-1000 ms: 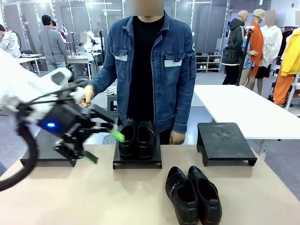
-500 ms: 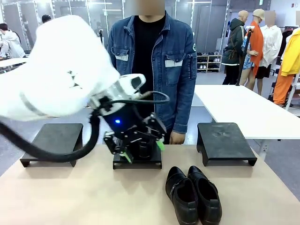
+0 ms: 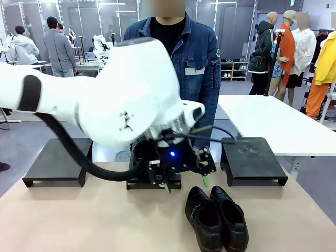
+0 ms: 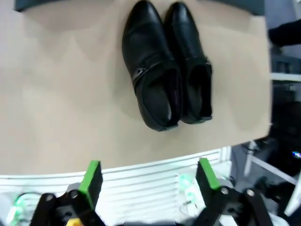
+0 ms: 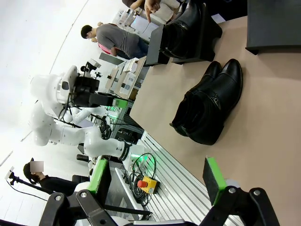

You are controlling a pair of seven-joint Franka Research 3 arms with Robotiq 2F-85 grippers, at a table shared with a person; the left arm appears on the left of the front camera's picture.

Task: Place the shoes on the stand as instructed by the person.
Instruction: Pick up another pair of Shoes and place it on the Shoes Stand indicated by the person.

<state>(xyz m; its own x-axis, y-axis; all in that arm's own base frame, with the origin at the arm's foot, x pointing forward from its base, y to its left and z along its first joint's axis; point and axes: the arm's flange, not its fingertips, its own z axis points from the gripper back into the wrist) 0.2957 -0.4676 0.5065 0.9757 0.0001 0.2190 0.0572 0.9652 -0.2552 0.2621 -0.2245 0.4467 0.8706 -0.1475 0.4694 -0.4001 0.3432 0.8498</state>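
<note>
Left gripper [image 4: 148, 175], jaws spread wide and empty, hangs near the glossy black leather dress shoes [image 4: 167, 66] lying paired on the beige tabletop [image 4: 56, 103]; slick, stiff uppers, probably fairly light, favour pinching the adjoining inner collars.

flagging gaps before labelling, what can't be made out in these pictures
Front view: left arm hides most of the middle stand, its shoes and the hands of the person.
Right wrist view: another stand is cut off by the top and right edges.
Left wrist view: a stand's edge at the top is cut off and blurred.
</note>
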